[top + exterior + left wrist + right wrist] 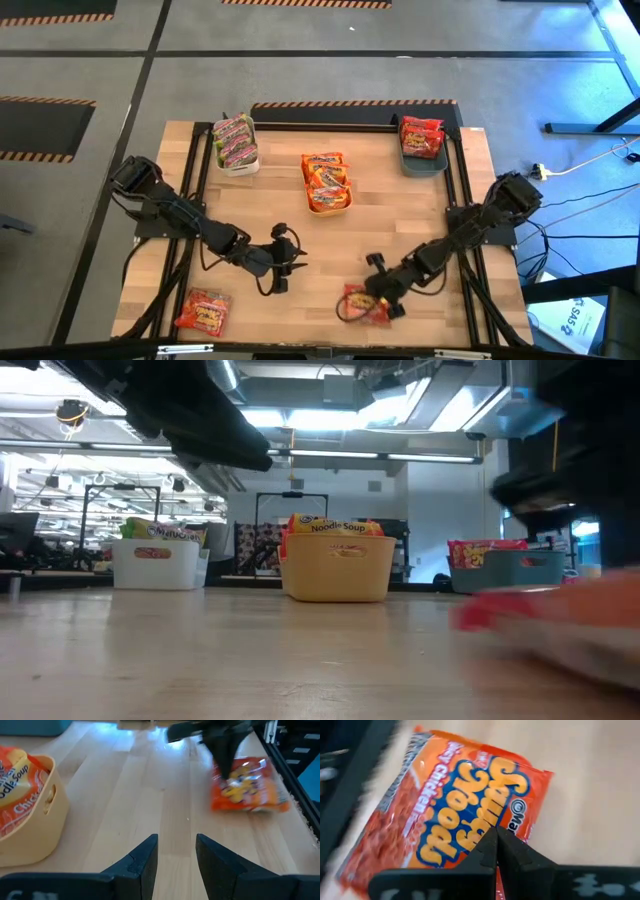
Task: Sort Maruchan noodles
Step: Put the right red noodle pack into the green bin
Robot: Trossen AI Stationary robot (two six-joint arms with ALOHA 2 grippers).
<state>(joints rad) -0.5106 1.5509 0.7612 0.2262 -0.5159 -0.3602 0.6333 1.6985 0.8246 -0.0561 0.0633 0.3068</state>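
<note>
- The right gripper (372, 297) is low over the near edge of the table (330, 245), with its fingers (492, 851) pressed together on a thin edge of a red packet (366, 305), holding it off the wood.
- In the right wrist view that red packet (455, 815) is hanging from the right fingers, off the wood, its print reading partly "Chicken".
- The left gripper (283, 262) is hovering over bare wood left of the table's middle, with its two fingers (142, 860) standing apart and a gap of table showing between them; nothing is sitting in the gap.
- From the left wrist view, the red packet (248, 786) is well beyond the left fingers, with the dark right arm holding it up.
- Another loose packet (204, 311), orange-red with yellow, is lying flat at the near left corner of the table, well apart from both grippers.
- At the far left, the white bin (237, 160) is holding green-pink packets (235, 139).
- The yellow bin (329, 203) at the far middle is holding orange packets (325, 175), standing on edge in the low view.
- At the far right corner, the blue bin (423, 165) is holding red packets (421, 136).
</note>
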